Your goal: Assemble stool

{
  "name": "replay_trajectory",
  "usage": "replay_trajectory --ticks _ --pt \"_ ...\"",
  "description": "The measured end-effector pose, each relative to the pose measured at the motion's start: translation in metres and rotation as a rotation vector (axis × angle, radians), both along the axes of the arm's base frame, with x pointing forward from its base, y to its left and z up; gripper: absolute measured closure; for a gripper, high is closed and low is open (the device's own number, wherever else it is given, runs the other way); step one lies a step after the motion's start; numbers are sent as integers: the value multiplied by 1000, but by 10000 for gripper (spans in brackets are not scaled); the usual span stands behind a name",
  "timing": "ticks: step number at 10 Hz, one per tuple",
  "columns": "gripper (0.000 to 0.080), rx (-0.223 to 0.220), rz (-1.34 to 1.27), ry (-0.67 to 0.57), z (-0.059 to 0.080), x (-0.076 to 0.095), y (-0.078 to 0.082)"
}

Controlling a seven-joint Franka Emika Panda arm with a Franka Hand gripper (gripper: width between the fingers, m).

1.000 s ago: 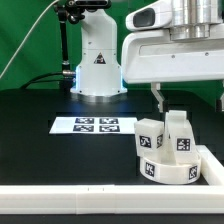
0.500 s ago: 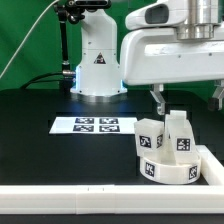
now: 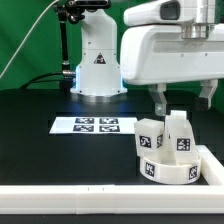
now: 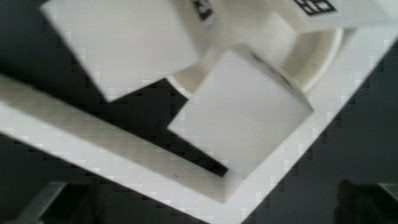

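Note:
The stool's round white seat disc [image 3: 166, 171] lies at the exterior view's right, against the rail corner. Two blocky white legs [image 3: 150, 134] [image 3: 180, 136] stand upright on it, tags facing the camera. A third leg is visible at the wrist view's top right. My gripper [image 3: 184, 99] hangs open and empty just above the legs, one finger [image 3: 160, 100] on each side, touching nothing. In the wrist view the leg tops [image 4: 125, 45] [image 4: 249, 115] and the seat's rim [image 4: 331, 55] lie below my gripper [image 4: 205, 205], whose dark fingertips [image 4: 43, 202] show spread wide apart.
A long white rail [image 3: 90, 195] runs along the table's front and turns up the right side [image 3: 214, 165], boxing in the stool; its corner also shows in the wrist view [image 4: 125, 140]. The marker board [image 3: 95, 125] lies mid-table. The robot base [image 3: 97, 65] stands behind.
My gripper has shifted slightly above the stool; the finger on the exterior view's right now shows farther inward. The stool parts have not moved.

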State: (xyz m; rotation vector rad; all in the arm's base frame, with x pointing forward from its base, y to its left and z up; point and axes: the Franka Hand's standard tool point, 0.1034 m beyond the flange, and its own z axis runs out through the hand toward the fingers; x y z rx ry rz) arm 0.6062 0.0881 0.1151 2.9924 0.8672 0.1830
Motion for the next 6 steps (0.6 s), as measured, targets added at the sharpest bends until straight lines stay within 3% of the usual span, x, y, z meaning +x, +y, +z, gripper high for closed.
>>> replay_trajectory --ticks 4,6 --pt "150 -60 316 10 -2 -3 10" --pt "150 -94 480 21 -9 -5 9"
